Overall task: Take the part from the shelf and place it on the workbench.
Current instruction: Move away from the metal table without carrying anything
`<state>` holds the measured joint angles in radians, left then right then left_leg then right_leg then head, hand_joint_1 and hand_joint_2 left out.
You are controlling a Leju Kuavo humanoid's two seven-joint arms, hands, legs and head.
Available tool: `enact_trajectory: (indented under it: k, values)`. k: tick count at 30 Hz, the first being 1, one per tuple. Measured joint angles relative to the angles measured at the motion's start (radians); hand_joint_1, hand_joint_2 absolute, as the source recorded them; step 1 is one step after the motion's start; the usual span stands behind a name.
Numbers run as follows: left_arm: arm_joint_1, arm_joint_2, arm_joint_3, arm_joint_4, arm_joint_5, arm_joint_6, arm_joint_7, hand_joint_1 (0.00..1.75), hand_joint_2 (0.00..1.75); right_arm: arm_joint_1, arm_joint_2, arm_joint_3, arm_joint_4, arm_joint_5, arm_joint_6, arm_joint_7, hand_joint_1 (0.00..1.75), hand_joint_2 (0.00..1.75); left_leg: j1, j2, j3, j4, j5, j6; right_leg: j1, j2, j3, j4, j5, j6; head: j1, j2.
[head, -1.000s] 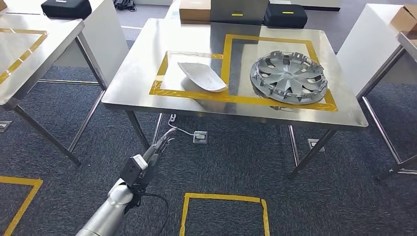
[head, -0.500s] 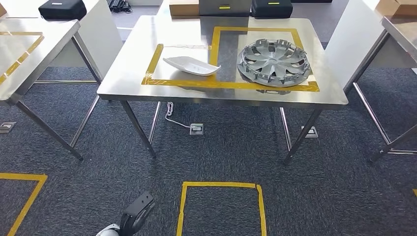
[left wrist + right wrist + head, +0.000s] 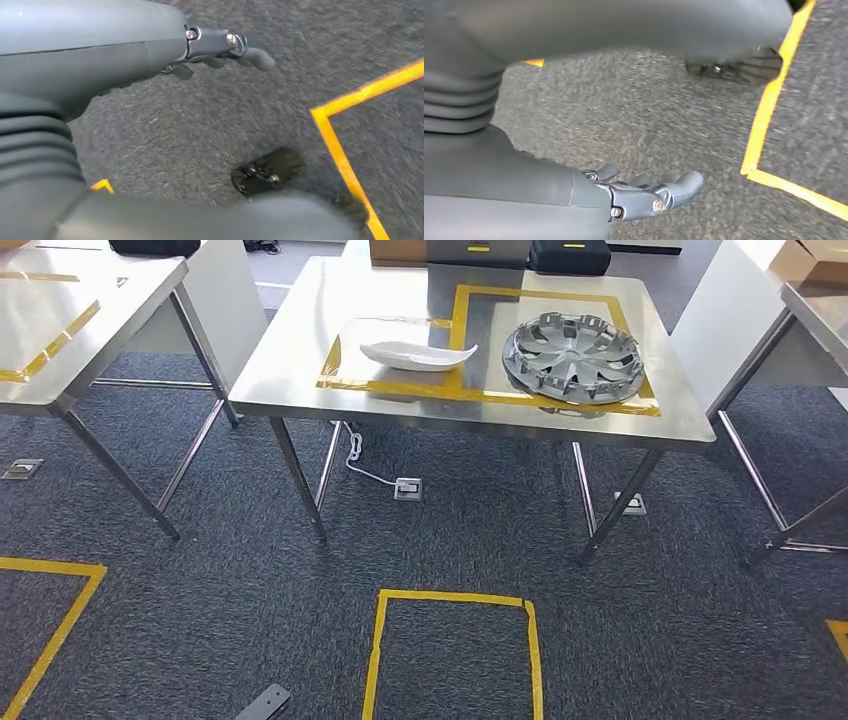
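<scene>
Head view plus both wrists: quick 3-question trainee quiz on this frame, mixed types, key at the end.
1. True or false: the wheel cover lies on the steel table inside the yellow tape outline.
2. Which lies nearer the table's left edge: A) white part B) wheel cover?
3. Fill in: both the left hand and the right hand hang over grey ____.

Key: 1 true; 2 A; 3 carpet.

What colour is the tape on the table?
Yellow. The tape frames two boxes on the steel table, clearest in the head view.
</scene>
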<state>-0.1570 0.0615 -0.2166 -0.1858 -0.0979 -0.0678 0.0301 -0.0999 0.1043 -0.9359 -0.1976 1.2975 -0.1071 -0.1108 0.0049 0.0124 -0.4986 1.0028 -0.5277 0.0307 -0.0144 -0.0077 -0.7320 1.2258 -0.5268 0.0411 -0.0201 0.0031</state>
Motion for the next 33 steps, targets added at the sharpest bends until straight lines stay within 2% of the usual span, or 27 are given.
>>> enact_trajectory:
  k: [1,2,3,4,6,7,9,11,13,15,16,17,18,19,21,22,23,26,28,30,33]
  values:
    - [0.007,0.0,0.005,-0.002,0.002,0.003,0.0,0.0,1.75,0.006,0.0,0.013,0.0,-0.013,0.001,0.006,0.0,1.75,-0.001,0.0,-0.007,0.001,0.005,0.001,0.0,0.0,-0.016,0.056,-0.027,0.001,0.001,0.0]
    - [0.013,0.0,0.01,-0.007,0.005,0.005,0.0,0.0,1.75,0.015,0.0,0.029,0.0,-0.034,0.003,0.011,0.0,1.75,-0.002,-0.001,-0.012,0.001,0.008,0.001,0.001,0.0,-0.014,0.078,-0.035,-0.001,0.002,0.0]
    - [0.018,0.0,0.015,-0.014,0.007,0.007,0.0,0.0,1.75,0.027,0.0,0.047,0.0,-0.058,0.006,0.015,0.0,1.75,-0.004,-0.002,-0.015,0.002,0.011,0.0,0.002,0.001,0.006,0.062,-0.025,-0.004,0.003,0.0]
    - [0.022,-0.001,0.019,-0.023,0.009,0.008,0.0,0.0,1.75,0.038,0.0,0.065,0.001,-0.086,0.01,0.018,0.0,1.75,-0.004,-0.003,-0.016,0.002,0.013,-0.001,0.005,0.001,0.045,0.008,-0.002,-0.01,0.004,0.0]
    - [0.026,-0.004,0.026,-0.041,0.013,0.012,-0.002,0.0,1.75,0.057,-0.002,0.101,0.001,-0.142,0.015,0.022,0.0,1.75,-0.007,-0.005,-0.017,0.004,0.015,-0.006,0.012,0.001,0.133,-0.135,0.041,-0.026,0.006,0.0]
    - [0.027,-0.005,0.03,-0.05,0.015,0.014,-0.003,0.0,1.75,0.064,-0.003,0.12,0.002,-0.171,0.016,0.024,0.0,1.75,-0.008,-0.004,-0.018,0.005,0.015,-0.01,0.016,0.001,0.16,-0.184,0.05,-0.032,0.007,0.0]
    - [0.032,-0.008,0.04,-0.064,0.019,0.016,-0.005,0.0,1.75,0.08,-0.006,0.16,0.002,-0.231,0.019,0.03,0.0,1.75,-0.009,-0.001,-0.022,0.005,0.017,-0.021,0.021,0.001,0.173,-0.215,0.048,-0.04,0.006,0.0]
    - [0.044,-0.009,0.048,-0.075,0.024,0.019,-0.007,0.0,0.87,0.094,-0.011,0.203,0.001,-0.293,0.023,0.034,0.0,1.75,-0.008,-0.002,-0.023,0.007,0.014,-0.032,0.018,0.0,0.174,-0.224,0.053,-0.048,0.006,0.0]
    - [0.063,-0.01,0.055,-0.081,0.028,0.022,-0.008,0.0,0.0,0.099,-0.016,0.245,-0.005,-0.353,0.029,0.037,0.0,1.75,-0.006,-0.006,-0.047,0.059,-0.022,-0.043,0.012,-0.002,0.177,-0.234,0.059,-0.059,0.002,0.0]
    - [0.088,-0.012,0.064,-0.081,0.033,0.025,-0.009,0.0,0.0,0.1,-0.02,0.287,-0.019,-0.413,0.034,0.042,0.0,1.75,-0.001,-0.008,-0.105,0.183,-0.086,-0.051,0.01,-0.002,0.176,-0.235,0.061,-0.064,-0.004,0.0]
    - [0.103,-0.012,0.069,-0.08,0.035,0.026,-0.009,0.0,0.0,0.1,-0.021,0.308,-0.028,-0.443,0.035,0.045,0.0,1.75,0.001,-0.008,-0.134,0.243,-0.109,-0.055,0.01,-0.002,0.175,-0.235,0.061,-0.064,-0.006,0.0]
    - [0.119,-0.012,0.073,-0.079,0.036,0.027,-0.009,0.0,0.0,0.099,-0.023,0.328,-0.04,-0.471,0.036,0.047,0.0,1.75,0.004,-0.008,-0.149,0.276,-0.113,-0.058,0.01,-0.002,0.174,-0.233,0.061,-0.063,-0.007,0.0]
    - [0.135,-0.012,0.077,-0.076,0.039,0.028,-0.009,0.0,0.0,0.098,-0.025,0.347,-0.053,-0.498,0.038,0.049,0.0,1.75,0.006,-0.008,-0.147,0.272,-0.099,-0.061,0.009,-0.002,0.174,-0.231,0.061,-0.062,-0.008,0.0]
    - [0.152,-0.012,0.08,-0.073,0.041,0.029,-0.009,0.0,0.0,0.096,-0.027,0.366,-0.068,-0.525,0.041,0.05,0.0,1.75,0.009,-0.007,-0.124,0.225,-0.067,-0.063,0.007,-0.002,0.173,-0.228,0.06,-0.06,-0.008,0.0]
    - [0.18,-0.014,0.089,-0.066,0.045,0.031,-0.01,0.0,0.0,0.091,-0.031,0.403,-0.097,-0.579,0.048,0.053,0.0,1.75,0.013,-0.008,-0.059,0.09,-0.006,-0.063,0.007,-0.001,0.172,-0.219,0.055,-0.049,-0.011,0.0]
    - [0.192,-0.016,0.093,-0.063,0.047,0.033,-0.011,0.0,0.0,0.089,-0.034,0.422,-0.11,-0.605,0.05,0.055,0.0,1.75,0.013,-0.009,-0.037,0.042,0.009,-0.059,0.007,-0.001,0.17,-0.215,0.053,-0.042,-0.012,0.0]
    - [0.203,-0.017,0.097,-0.062,0.049,0.035,-0.012,0.0,0.0,0.088,-0.037,0.441,-0.122,-0.633,0.052,0.057,0.0,1.75,0.011,-0.011,-0.028,0.02,0.013,-0.052,0.009,-0.002,0.169,-0.213,0.052,-0.035,-0.011,0.0]
    - [0.229,-0.023,0.111,-0.063,0.055,0.039,-0.014,0.0,0.0,0.095,-0.045,0.503,-0.143,-0.722,0.057,0.066,0.0,1.75,0.005,-0.012,-0.031,0.017,0.016,-0.029,0.005,-0.001,0.168,-0.213,0.055,-0.015,-0.008,0.0]
    - [0.237,-0.027,0.119,-0.073,0.06,0.041,-0.016,0.0,0.0,0.112,-0.049,0.546,-0.147,-0.782,0.064,0.071,0.0,1.75,0.004,-0.014,-0.032,0.016,0.02,-0.022,0.003,-0.001,0.169,-0.216,0.054,-0.024,-0.003,0.0]
    - [0.242,-0.031,0.127,-0.085,0.065,0.045,-0.018,0.0,0.0,0.131,-0.054,0.589,-0.152,-0.842,0.069,0.075,0.0,1.75,0.002,-0.016,-0.033,0.017,0.019,-0.022,0.004,0.0,0.17,-0.221,0.057,-0.039,0.002,0.0]
    - [0.252,-0.036,0.141,-0.102,0.071,0.049,-0.019,0.0,0.0,0.157,-0.061,0.652,-0.159,-0.934,0.074,0.083,0.0,0.44,0.0,-0.014,-0.035,0.018,0.02,-0.019,0.003,0.002,0.17,-0.226,0.063,-0.031,0.004,0.0]
